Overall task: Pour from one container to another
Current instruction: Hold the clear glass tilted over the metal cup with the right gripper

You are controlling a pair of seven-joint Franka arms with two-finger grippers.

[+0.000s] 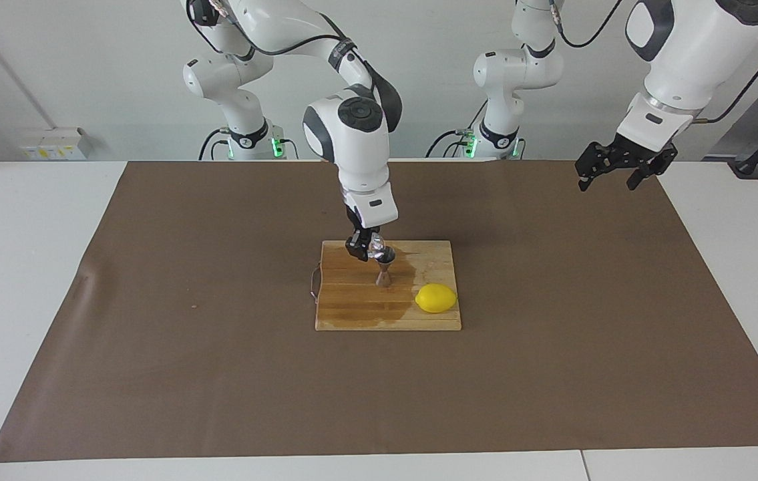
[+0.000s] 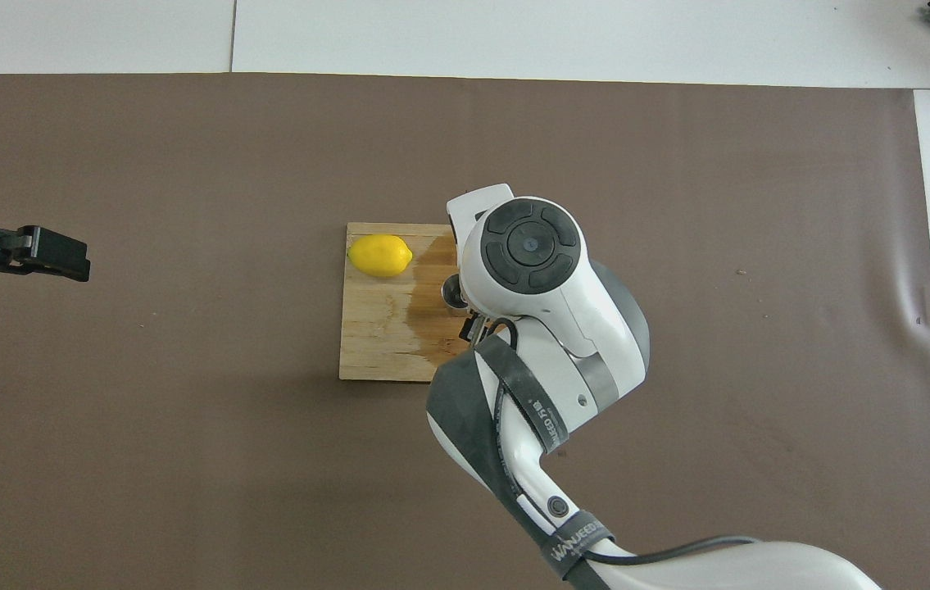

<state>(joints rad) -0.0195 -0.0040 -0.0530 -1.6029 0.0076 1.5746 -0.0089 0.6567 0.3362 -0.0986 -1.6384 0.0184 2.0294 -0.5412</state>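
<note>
White, rounded arm (image 1: 352, 143) segments with dark grey joint caps, black cables, and black grippers; green lights at the bases.

Robot lab – two arms (image 1: 352, 127) at brown-covered table (image 1: 151, 300) – bare wall.
</note>
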